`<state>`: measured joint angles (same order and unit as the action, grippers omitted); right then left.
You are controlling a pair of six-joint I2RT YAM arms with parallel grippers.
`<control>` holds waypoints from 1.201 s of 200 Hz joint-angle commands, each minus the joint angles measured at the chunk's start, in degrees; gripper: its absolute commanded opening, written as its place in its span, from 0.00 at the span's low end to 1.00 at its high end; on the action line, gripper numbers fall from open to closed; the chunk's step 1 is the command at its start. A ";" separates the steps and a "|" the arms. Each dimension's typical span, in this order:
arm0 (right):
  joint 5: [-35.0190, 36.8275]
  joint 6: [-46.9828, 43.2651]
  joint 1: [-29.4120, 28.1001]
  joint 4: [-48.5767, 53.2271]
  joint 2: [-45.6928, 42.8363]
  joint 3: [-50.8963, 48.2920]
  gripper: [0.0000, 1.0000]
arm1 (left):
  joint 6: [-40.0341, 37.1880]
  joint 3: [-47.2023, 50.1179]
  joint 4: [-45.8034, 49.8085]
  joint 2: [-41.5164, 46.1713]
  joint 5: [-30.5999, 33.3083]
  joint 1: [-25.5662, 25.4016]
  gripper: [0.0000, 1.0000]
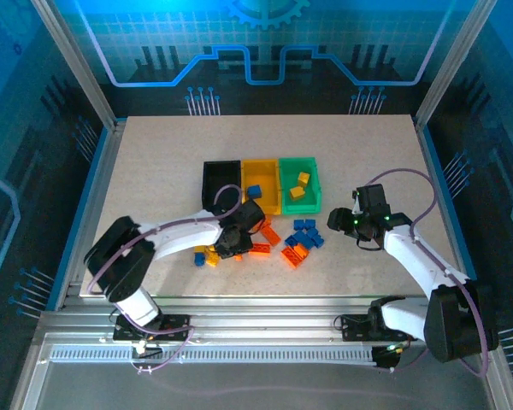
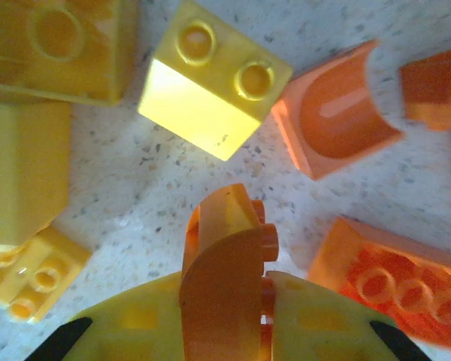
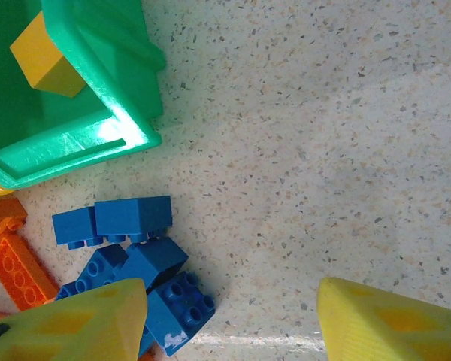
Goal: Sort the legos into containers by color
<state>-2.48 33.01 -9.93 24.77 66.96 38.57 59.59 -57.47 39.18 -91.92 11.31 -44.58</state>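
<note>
Both arms rise from the bench's [image 1: 154,154] near edge. The left arm [image 1: 181,232] and right arm [image 1: 413,256] share one build: rounded white links between bulky black joint housings, on black bases. A thin lilac cable [image 1: 402,171] loops along each. Small green lights [image 1: 356,222] glow on the right arm's black wrist block. The left fingers [image 2: 135,323] and right fingers [image 3: 75,323] are yellow moulded wedges with black patches at their outer corners.

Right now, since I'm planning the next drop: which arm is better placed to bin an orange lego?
Left. The left gripper is shut on an orange lego, with the black bin just beyond it. The right gripper hangs open over bare table beside the blue legos.
</note>
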 commanded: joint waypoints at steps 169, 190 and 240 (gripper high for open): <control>-0.43 -0.93 0.28 2.44 0.09 -0.17 0.63 | -18.19 -33.09 0.42 -18.73 5.57 22.02 0.46; -0.48 -1.11 0.32 3.03 -0.42 -0.16 0.63 | -18.02 -33.73 -0.58 -18.35 3.51 22.02 0.66; -2.00 -1.77 -0.59 4.64 -0.86 0.56 0.63 | -18.10 -32.96 -4.09 -8.41 -2.93 19.79 0.98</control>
<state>-3.51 32.34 -9.96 27.20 67.35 38.57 42.04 -90.06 37.50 -108.53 12.71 -23.18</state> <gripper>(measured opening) 0.632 0.927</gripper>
